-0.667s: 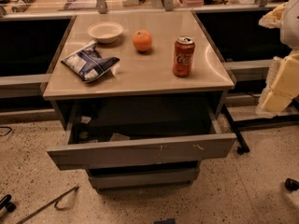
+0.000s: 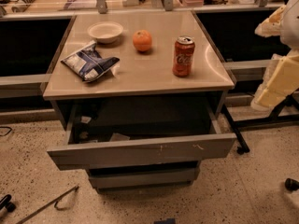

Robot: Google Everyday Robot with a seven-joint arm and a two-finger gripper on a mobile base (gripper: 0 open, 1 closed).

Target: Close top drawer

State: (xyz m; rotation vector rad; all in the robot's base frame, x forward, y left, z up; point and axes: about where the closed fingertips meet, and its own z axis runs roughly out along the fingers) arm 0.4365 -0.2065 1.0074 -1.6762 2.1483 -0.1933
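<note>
The top drawer is a wide grey metal drawer under the tabletop. It stands pulled out towards me, with its dark interior showing. Its flat front panel has small white scuff marks right of the middle. A lower plain grey drawer front sits below it, pushed further in. My gripper shows as cream-coloured parts at the right edge of the view, to the right of the table and above the drawer's level, apart from the drawer.
On the beige tabletop lie a white bowl, an orange, a red soda can and a blue-white chip bag. Dark chair legs with a caster stand on the speckled floor at the right. A thin rod lies on the floor at the lower left.
</note>
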